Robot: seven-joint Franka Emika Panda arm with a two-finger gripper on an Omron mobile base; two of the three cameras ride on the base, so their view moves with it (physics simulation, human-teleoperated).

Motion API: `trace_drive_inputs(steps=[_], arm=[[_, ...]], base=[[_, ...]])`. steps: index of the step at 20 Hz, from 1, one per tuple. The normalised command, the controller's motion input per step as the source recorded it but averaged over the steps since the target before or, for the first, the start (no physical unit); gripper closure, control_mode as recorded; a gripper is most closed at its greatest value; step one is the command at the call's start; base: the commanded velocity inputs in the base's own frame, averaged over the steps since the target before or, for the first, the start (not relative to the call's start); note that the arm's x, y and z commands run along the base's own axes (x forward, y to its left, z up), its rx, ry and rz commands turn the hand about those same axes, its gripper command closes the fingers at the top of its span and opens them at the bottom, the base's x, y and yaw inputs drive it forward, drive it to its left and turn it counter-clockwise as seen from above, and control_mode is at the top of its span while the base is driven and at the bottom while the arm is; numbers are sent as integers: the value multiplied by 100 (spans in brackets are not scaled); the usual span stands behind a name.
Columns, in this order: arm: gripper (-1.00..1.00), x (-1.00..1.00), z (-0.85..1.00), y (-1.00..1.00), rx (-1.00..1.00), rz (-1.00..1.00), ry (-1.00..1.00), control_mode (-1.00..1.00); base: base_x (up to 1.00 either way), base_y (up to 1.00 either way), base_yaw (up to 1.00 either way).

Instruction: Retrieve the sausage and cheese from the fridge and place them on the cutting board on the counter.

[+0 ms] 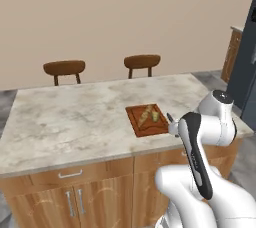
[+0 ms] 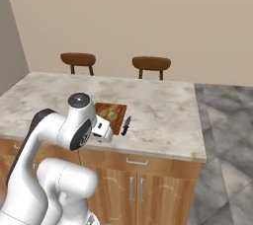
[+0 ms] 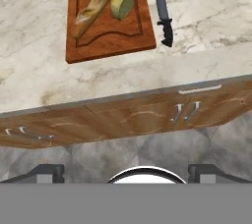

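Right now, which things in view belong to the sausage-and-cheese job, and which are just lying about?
Job: cutting board, counter, fridge, pale yellow wedge on the board (likely the cheese).
Lying about: black-handled knife beside the board, long tan loaf on it, two wooden chairs.

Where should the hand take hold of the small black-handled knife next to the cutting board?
Grip the knife by its black handle, coming straight down from above and closing across the narrow width. It lies flat on the counter, clear of the cutting board, handle toward the front edge.
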Motion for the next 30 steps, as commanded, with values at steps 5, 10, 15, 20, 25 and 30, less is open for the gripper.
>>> trace_drive_inputs(steps=[5,10,15,20,25,30], arm=[[-100,0,0,0,0,0,0,100],[-100,0,0,0,0,0,0,100],[-100,0,0,0,0,0,0,100],[-100,0,0,0,0,0,0,100],[-100,0,0,0,0,0,0,100],[-100,0,0,0,0,0,0,100]], base=[[-15,-67,-5],[12,-76,-4],[20,-78,0],[30,-77,0],[40,-73,0],[46,-68,0]])
